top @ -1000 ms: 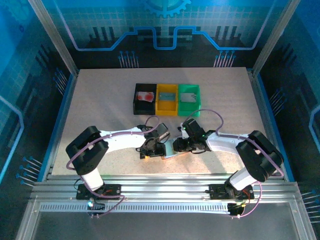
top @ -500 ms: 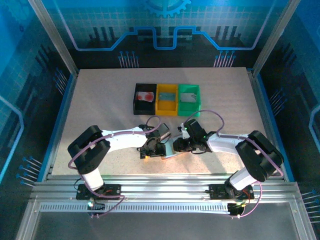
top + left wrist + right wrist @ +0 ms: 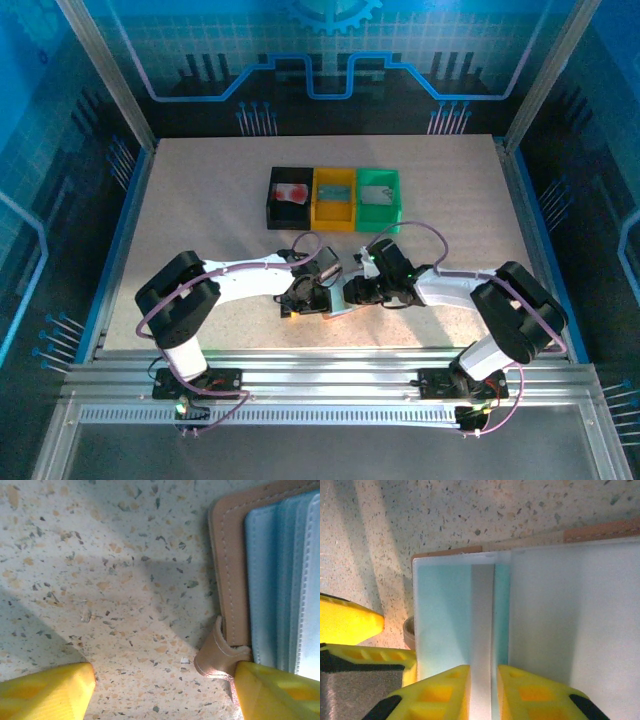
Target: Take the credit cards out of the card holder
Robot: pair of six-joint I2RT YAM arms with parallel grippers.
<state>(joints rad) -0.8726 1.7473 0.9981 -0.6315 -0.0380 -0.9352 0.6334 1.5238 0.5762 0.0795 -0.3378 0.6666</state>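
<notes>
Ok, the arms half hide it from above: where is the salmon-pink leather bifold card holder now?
In the top view the card holder lies open on the speckled table between the left gripper and right gripper, below the yellow plastic bin.

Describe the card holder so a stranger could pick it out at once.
On the speckled table, find the row of three square bins and come toward the near edge. The card holder lies open there, flat: stitched salmon-pink leather with pale blue lining, not a coloured box.
</notes>
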